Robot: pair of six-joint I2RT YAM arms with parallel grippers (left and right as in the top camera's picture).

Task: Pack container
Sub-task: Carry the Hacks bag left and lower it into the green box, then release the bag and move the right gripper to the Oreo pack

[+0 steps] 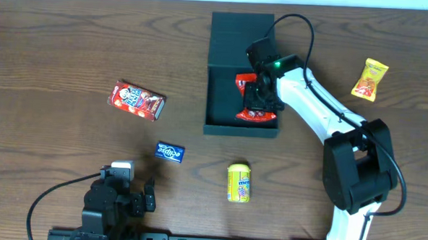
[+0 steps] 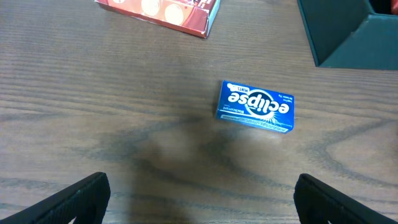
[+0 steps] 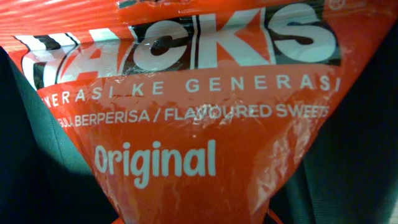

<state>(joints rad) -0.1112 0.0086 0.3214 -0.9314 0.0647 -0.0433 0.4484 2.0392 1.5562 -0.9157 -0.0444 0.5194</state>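
Observation:
The container (image 1: 222, 70), a dark matte square box with its flap lid (image 1: 236, 30) folded back, stands at the table's top centre. My right gripper (image 1: 262, 100) hangs inside it, shut on an orange-red Hacks sweets packet (image 1: 252, 116). In the right wrist view that packet (image 3: 199, 124) fills the picture, narrowing toward the bottom edge, with the container's dark walls (image 3: 37, 162) on both sides; the fingers themselves are hidden. My left gripper (image 1: 147, 195) rests open near the front left edge, its fingers (image 2: 81, 199) spread wide over bare wood. A blue Eclipse mints box (image 2: 255, 106) lies just ahead of it.
A red snack box (image 1: 137, 101) lies left of the container. The blue mints box (image 1: 170, 153) sits below it, and a yellow canister (image 1: 239, 182) lies in front of the container. An orange-yellow candy packet (image 1: 369, 79) lies at the far right. The container's corner (image 2: 348, 37) shows in the left wrist view.

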